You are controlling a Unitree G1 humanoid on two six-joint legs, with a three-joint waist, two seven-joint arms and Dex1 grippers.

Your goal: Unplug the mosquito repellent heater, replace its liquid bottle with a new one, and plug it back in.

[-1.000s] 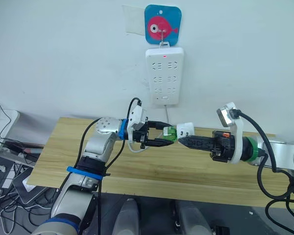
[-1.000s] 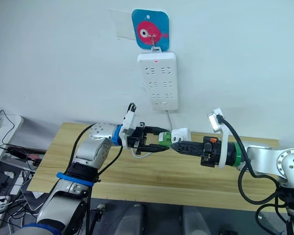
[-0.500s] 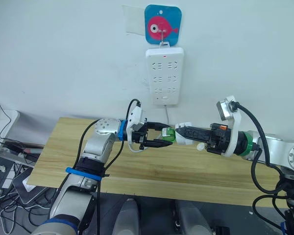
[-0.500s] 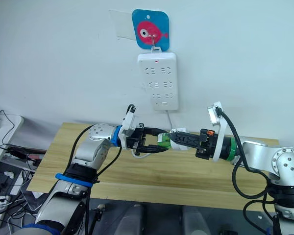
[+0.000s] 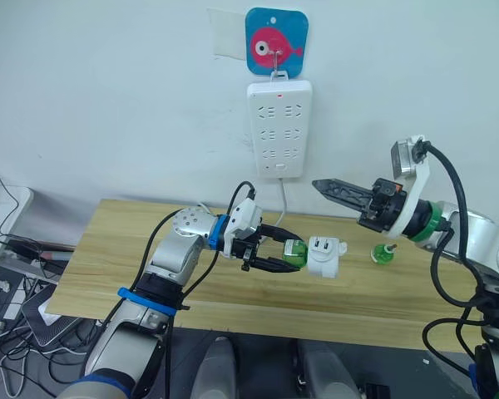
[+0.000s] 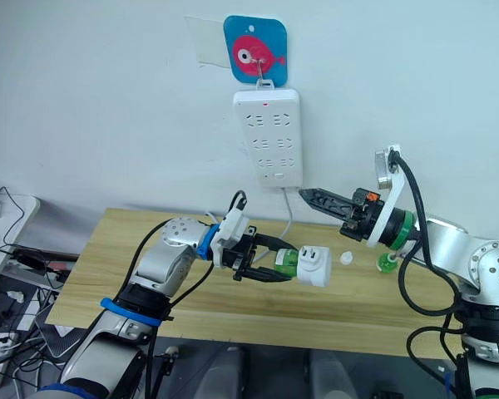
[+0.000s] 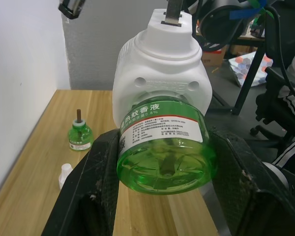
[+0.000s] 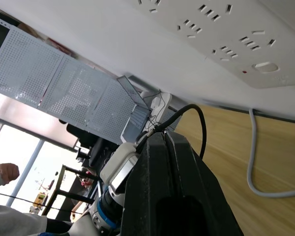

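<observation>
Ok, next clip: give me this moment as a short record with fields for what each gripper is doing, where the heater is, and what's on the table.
left gripper: shut on the green bottle fitted in the heater
heater: unplugged, held over the table
right gripper: shut, empty, raised below the power strip
on table: second green bottle, small white cap
</observation>
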